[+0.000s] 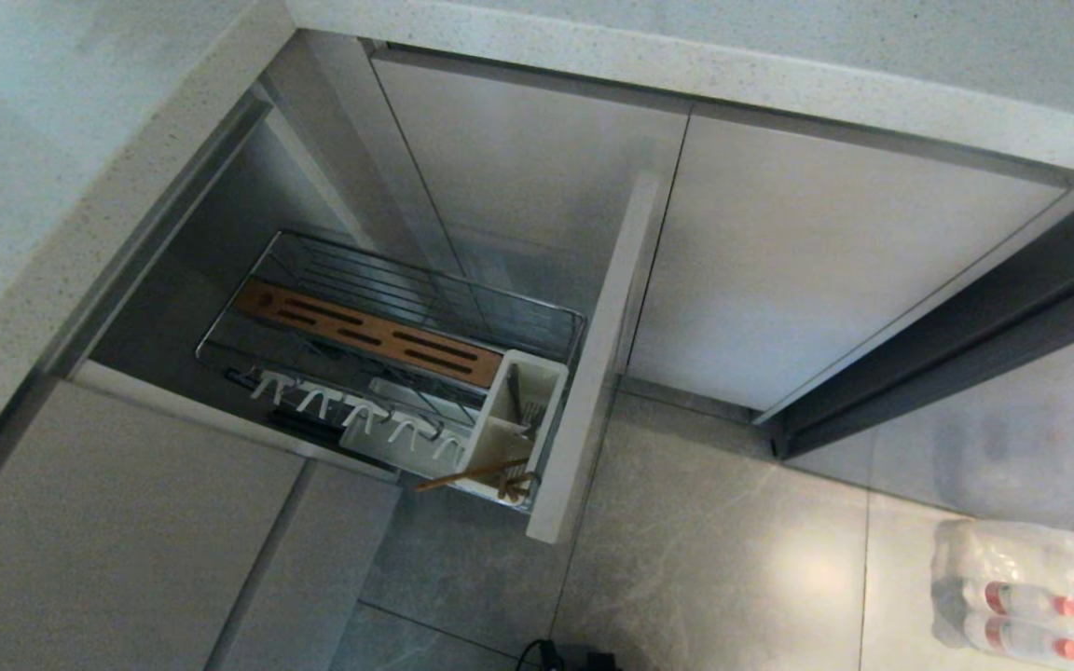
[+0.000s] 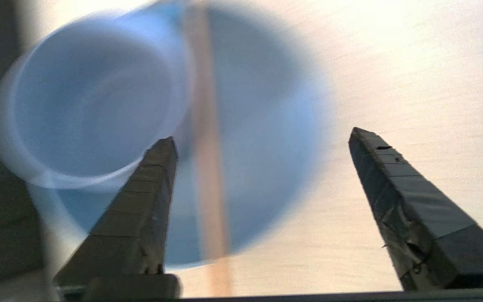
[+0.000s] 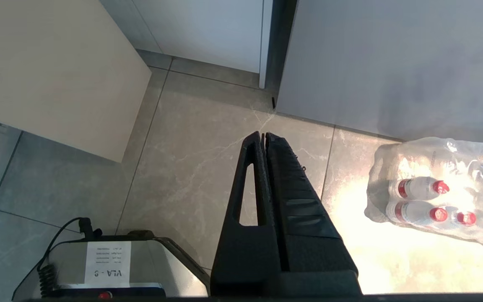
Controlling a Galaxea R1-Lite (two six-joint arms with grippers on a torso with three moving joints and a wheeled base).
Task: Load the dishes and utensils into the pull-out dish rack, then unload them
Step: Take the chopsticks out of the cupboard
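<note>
Left hand (image 2: 262, 138): hanging over the pale counter (image 2: 413, 84) with its two fingers (image 2: 149, 197) spread wide, gripping nothing. Beneath it a light-blue plate (image 2: 266, 126) is resting on the counter, a blue-grey bowl (image 2: 94, 105) is sitting on the plate's one side, and a wooden chopstick (image 2: 208, 167) is lying across the plate beside the bowl.

Pull-out dish rack (image 1: 388, 345): standing drawn out of the cabinet, its white utensil caddy (image 1: 518, 410) sitting at the front corner against the beige front panel (image 1: 593, 373); a fork (image 1: 531, 410) is standing in the caddy, and another chopstick (image 1: 472, 475) is leaning out of it.

Right hand (image 3: 264, 136): hanging over the floor tiles (image 3: 183, 159), fingers pressed together, empty; a wrapped pack of bottles (image 3: 438, 188) is lying nearby.
</note>
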